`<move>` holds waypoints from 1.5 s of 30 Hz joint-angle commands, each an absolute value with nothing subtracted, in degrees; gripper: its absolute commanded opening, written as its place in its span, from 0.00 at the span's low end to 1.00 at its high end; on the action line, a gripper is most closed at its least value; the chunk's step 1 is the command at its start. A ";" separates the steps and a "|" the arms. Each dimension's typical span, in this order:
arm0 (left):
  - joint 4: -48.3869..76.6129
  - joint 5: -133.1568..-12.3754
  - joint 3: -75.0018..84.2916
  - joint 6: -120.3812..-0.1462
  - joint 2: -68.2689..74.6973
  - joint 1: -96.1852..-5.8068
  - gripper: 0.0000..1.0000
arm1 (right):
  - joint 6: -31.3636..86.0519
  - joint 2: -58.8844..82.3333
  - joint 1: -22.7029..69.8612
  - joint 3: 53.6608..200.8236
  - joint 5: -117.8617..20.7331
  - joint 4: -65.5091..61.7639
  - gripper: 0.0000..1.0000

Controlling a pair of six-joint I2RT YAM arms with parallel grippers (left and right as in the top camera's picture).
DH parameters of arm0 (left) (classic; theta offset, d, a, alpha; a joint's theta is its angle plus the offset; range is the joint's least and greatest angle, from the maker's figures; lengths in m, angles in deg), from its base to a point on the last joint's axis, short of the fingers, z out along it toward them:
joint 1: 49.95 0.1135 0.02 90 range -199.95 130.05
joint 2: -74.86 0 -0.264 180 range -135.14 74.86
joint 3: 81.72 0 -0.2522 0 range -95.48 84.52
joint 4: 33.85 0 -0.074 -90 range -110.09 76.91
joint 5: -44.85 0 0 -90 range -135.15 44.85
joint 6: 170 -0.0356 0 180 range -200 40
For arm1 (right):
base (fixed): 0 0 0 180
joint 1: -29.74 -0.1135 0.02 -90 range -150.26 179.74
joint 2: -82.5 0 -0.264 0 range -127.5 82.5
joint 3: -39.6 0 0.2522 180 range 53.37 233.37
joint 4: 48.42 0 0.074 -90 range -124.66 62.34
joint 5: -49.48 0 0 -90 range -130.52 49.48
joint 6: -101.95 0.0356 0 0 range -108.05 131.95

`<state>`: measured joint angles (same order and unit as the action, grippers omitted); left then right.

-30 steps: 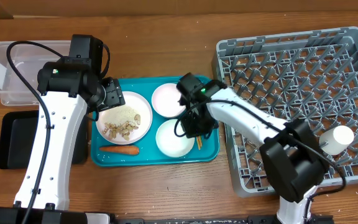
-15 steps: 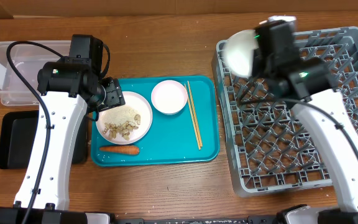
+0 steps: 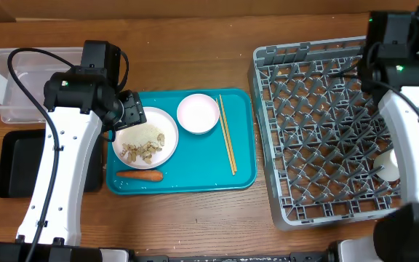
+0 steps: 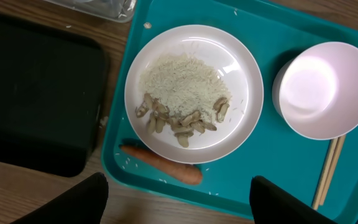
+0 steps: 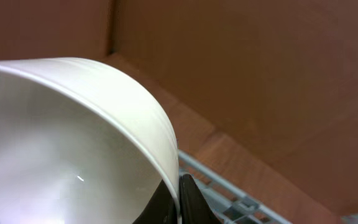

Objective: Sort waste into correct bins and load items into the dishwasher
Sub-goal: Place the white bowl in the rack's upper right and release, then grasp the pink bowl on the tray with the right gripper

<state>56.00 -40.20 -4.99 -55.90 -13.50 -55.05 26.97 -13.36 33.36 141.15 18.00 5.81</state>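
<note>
A white plate of rice and peanuts (image 3: 145, 138) (image 4: 194, 93), a carrot (image 3: 140, 175) (image 4: 160, 163), a small white bowl (image 3: 198, 113) (image 4: 325, 90) and chopsticks (image 3: 227, 135) (image 4: 328, 174) lie on the teal tray (image 3: 195, 171). My left gripper (image 3: 131, 116) (image 4: 185, 205) is open and empty, hovering above the plate. My right gripper (image 3: 402, 33) (image 5: 179, 199) is shut on the rim of another white bowl (image 5: 61, 143), held high over the far right corner of the grey dish rack (image 3: 326, 131). That bowl is hidden under the arm in the overhead view.
A white cup (image 3: 388, 166) lies in the rack at its right side. A clear plastic container (image 3: 20, 80) stands at the far left, with a black bin (image 3: 17, 164) (image 4: 30, 93) in front of it. A brown wall backs the table.
My right gripper lifted a white bowl off the tray, carried it over the rack's far left corner, then on to the far right corner. The left arm has not moved.
</note>
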 commanded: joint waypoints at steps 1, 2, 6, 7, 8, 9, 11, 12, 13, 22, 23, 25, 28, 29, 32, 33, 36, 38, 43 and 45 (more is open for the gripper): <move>56.02 -40.31 -5.69 -55.14 -13.17 -54.74 0.75 | 28.17 -19.08 35.98 139.95 23.09 5.02 0.04; 56.02 -40.33 -5.69 -55.14 -13.17 -54.74 0.75 | 28.26 -20.55 36.46 139.95 23.12 4.85 0.04; 56.02 -40.59 -5.69 -55.12 -13.17 -54.79 0.75 | 28.31 -26.78 37.82 139.95 23.12 4.08 0.04; 56.02 -40.72 -5.69 -55.14 -13.17 -54.79 0.75 | 28.31 -28.00 37.84 139.95 23.09 4.04 0.04; 56.02 -40.72 -5.69 -55.12 -13.17 -54.79 0.75 | 28.33 -29.27 37.84 139.95 22.98 4.19 0.04; 56.00 -40.72 -5.67 -55.14 -13.17 -54.79 0.75 | 28.37 -30.30 37.58 139.95 22.66 4.50 0.04; 55.96 -40.72 -5.69 -55.12 -13.17 -54.79 0.75 | 28.57 -31.96 36.68 139.95 22.22 5.39 0.04; 55.96 -40.72 -5.69 -55.14 -13.17 -54.79 0.75 | 28.61 -32.66 36.03 139.93 21.83 6.03 0.04; 55.96 -40.72 -5.69 -55.14 -13.17 -54.79 0.75 | 28.76 -33.12 35.37 139.93 20.78 6.62 0.04; 55.67 -40.72 -5.69 -55.14 -13.17 -54.79 0.76 | 28.74 -32.90 29.32 140.13 7.97 19.16 0.89; 55.67 -40.70 -5.69 -55.14 -13.17 -54.79 0.76 | 28.87 -32.26 28.88 140.26 7.47 19.82 0.93; 55.65 -40.70 -5.69 -55.14 -13.19 -54.79 0.76 | 29.49 -30.38 28.03 140.89 5.61 20.65 0.97; 55.81 -40.72 -5.69 -55.16 -13.19 -54.79 0.77 | 29.53 -25.90 26.54 142.73 1.83 21.28 1.00; 55.83 -40.72 -5.69 -55.14 -13.19 -54.79 0.77 | 29.42 -24.57 26.15 143.34 0.52 21.31 1.00; 56.02 -40.72 -5.69 -55.16 -13.19 -54.79 0.78 | 24.22 -19.26 23.81 146.60 -10.39 21.24 1.00; 56.05 -40.72 -5.69 -55.16 -13.19 -54.79 0.80 | 22.60 -17.75 22.89 147.51 -15.57 21.22 1.00; 56.09 -40.70 -5.67 -55.14 -13.19 -54.79 0.86 | 20.42 -13.97 19.98 148.72 -31.11 20.74 1.00; 56.07 -40.70 -5.69 -55.14 -13.19 -54.79 0.88 | 20.44 -12.94 18.04 148.69 -39.50 20.48 0.99; 56.09 -40.72 -5.69 -55.14 -13.19 -54.79 0.88 | 21.01 -15.08 11.92 147.32 -52.27 20.48 0.90; 56.11 -40.72 -5.67 -55.14 -13.19 -54.79 0.89 | 22.23 -18.06 8.51 147.27 -53.36 20.87 0.86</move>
